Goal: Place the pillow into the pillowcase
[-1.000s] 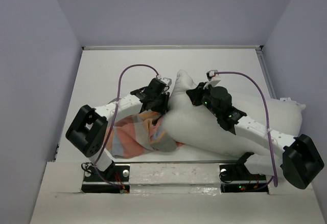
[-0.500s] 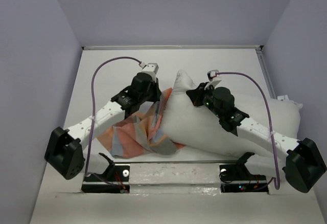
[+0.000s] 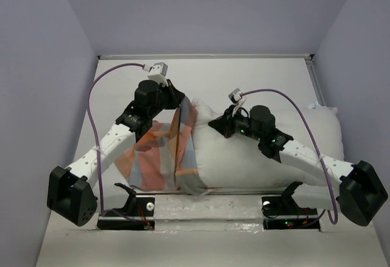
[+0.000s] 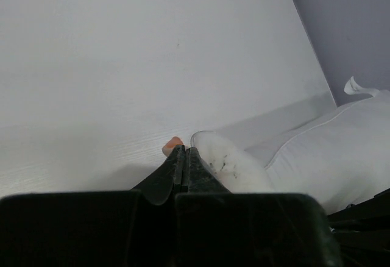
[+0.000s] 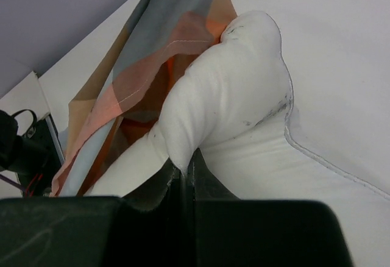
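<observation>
The white pillow (image 3: pixel 268 157) lies across the right half of the table, its left end poking into the mouth of the checked orange, blue and grey pillowcase (image 3: pixel 155 160). My left gripper (image 3: pixel 178 100) is shut on the pillowcase's upper edge and holds it raised, so the cloth hangs like a curtain. In the left wrist view, an orange scrap of the pillowcase (image 4: pixel 173 144) shows at the shut left gripper (image 4: pixel 184 150), with a pillow corner (image 4: pixel 222 157) just beside it. My right gripper (image 5: pixel 187 160) is shut on a pinched fold of the pillow (image 5: pixel 231 78), next to the pillowcase (image 5: pixel 152 53).
The white table (image 3: pixel 122 84) is bounded by lavender walls at the left, back and right. A raised rail (image 3: pixel 207 55) runs along its far edge. Both arm bases (image 3: pixel 128 209) stand at the near edge, and purple cables (image 3: pixel 106 75) loop above the arms.
My left gripper has shut on the pillowcase edge and lifted it back and up. The right gripper has pushed the pillow leftwards, and its end now sits in the case's mouth.
</observation>
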Tool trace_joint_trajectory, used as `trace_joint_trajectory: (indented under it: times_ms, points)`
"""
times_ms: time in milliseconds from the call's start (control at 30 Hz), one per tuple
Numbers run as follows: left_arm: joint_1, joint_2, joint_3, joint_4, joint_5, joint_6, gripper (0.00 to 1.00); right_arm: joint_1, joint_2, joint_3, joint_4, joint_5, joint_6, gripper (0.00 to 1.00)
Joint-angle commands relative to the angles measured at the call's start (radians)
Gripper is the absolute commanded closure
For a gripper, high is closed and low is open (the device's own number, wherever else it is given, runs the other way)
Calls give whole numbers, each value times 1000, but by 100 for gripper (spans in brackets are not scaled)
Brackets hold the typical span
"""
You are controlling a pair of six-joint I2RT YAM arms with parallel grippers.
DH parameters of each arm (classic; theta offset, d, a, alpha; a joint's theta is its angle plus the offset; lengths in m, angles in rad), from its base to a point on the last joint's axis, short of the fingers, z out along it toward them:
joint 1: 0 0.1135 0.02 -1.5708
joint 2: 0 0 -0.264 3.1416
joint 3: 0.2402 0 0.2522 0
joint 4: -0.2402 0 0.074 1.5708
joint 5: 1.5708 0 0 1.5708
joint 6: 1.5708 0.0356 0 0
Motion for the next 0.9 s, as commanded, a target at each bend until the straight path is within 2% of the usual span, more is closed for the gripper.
trace_joint_trajectory:
  times_ms: [0,233,367,600,867]
  points:
    - [17,-14,41,163,46,-27,100,51,3,23,-15,-162,-48,100]
    - [34,-17,55,180,9,-48,100,61,-135,-66,2,-75,-54,100]
    - [46,-35,35,206,-19,-88,100,70,-201,-105,-1,-111,-58,100]
    - [68,-46,52,248,-28,-103,100,90,-106,-34,-121,-249,-92,100]
    - [83,-22,72,248,-19,-85,100,148,-58,-17,-154,-249,-121,100]
